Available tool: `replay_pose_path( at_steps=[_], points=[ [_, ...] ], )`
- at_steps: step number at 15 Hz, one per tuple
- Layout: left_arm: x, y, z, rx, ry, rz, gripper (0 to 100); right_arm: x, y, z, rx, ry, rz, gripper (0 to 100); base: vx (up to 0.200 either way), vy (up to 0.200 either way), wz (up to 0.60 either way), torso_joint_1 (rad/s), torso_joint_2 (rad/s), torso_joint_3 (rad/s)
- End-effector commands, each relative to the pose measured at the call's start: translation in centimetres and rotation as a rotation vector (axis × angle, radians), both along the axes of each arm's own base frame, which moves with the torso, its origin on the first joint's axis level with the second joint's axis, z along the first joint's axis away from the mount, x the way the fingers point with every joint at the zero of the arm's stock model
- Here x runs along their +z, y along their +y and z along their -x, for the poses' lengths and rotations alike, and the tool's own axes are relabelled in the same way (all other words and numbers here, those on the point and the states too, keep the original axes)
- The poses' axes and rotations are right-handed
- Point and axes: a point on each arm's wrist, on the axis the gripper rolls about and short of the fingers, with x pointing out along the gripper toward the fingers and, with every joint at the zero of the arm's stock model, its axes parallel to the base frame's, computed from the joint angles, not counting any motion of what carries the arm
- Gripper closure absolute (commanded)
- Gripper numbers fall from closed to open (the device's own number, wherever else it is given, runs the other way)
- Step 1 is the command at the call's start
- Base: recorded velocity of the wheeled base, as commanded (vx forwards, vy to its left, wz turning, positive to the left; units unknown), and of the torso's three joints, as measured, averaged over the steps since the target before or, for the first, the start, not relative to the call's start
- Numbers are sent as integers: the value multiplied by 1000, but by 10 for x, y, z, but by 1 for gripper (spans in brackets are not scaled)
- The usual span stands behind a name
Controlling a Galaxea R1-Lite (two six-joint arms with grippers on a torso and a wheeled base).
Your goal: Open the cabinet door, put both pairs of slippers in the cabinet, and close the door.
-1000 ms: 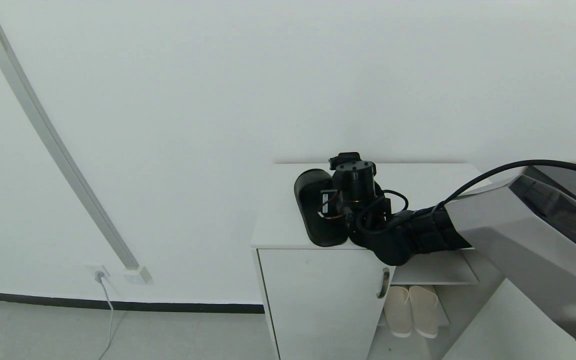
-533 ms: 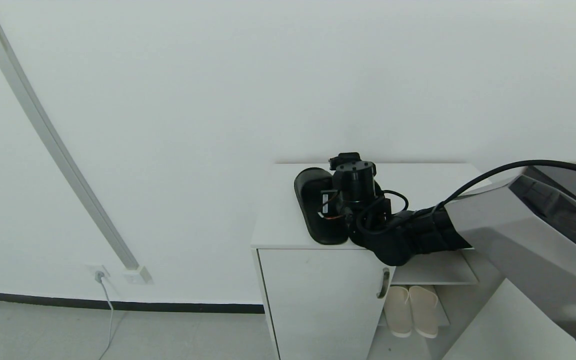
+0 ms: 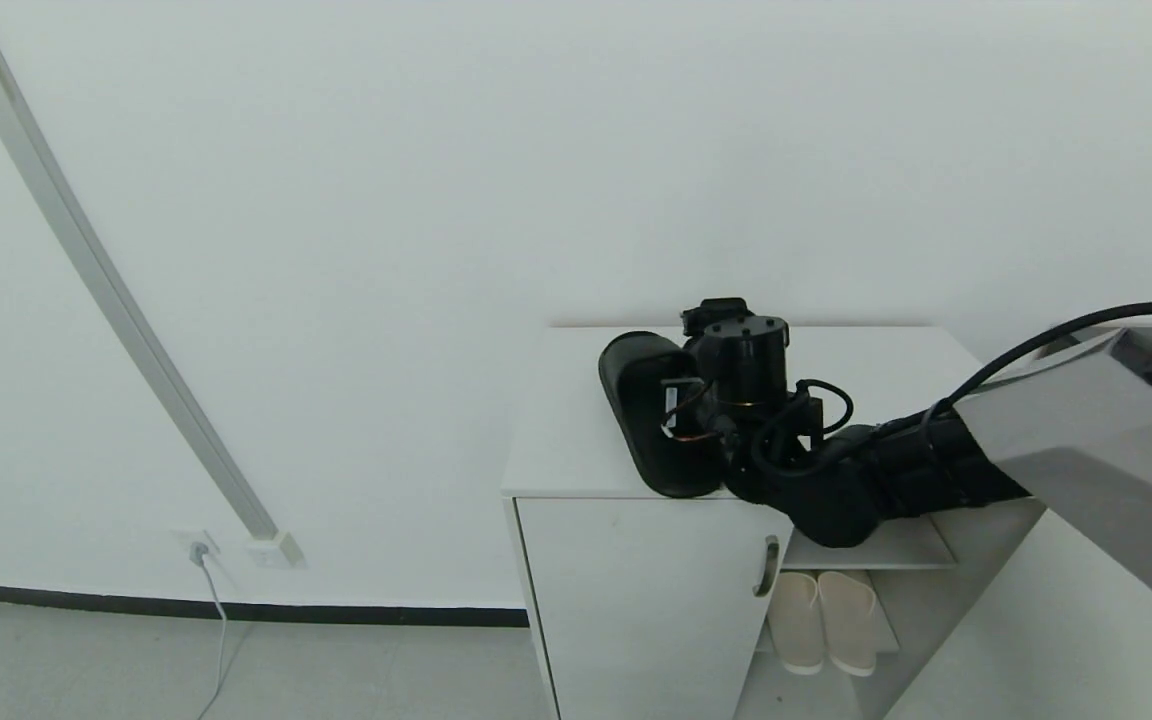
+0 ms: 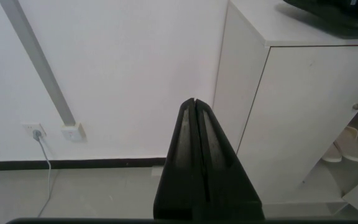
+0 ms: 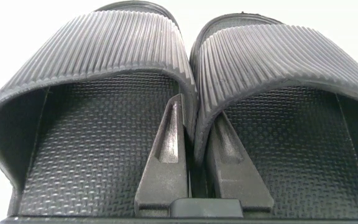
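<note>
I've slid the black slippers (image 3: 651,420) right along the cabinet (image 3: 556,450) top's front edge; right gripper (image 5: 194,124) pinches both straps, left gripper (image 4: 195,124) pressed together

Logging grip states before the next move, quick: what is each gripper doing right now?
Left gripper: shut, holding nothing.
Right gripper: shut on the black slippers, pinching their inner sides together.
</note>
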Motion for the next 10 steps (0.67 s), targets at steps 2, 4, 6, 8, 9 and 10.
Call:
replay_pose_path(
  at_steps=[2,4,6,8,9,10],
  points=[
    [0,0,0,0,0,0,100,32,-31,56,86,1,-5,100,0,0,0,0,0,0],
    [0,0,0,0,0,0,100,34,-44,87,148,15,0,100,0,0,0,0,0,0],
    [0,0,0,0,0,0,100,36,-56,123,231,19,-4,100,0,0,0,0,0,0],
    [0,0,0,0,0,0,100,35,-69,142,289,34,-6,100,0,0,0,0,0,0],
    [0,0,0,0,0,0,100,34,-74,148,311,42,-8,100,0,0,0,0,0,0],
    [0,0,0,0,0,0,100,31,-83,158,356,58,-8,100,0,0,0,0,0,0]
  ],
)
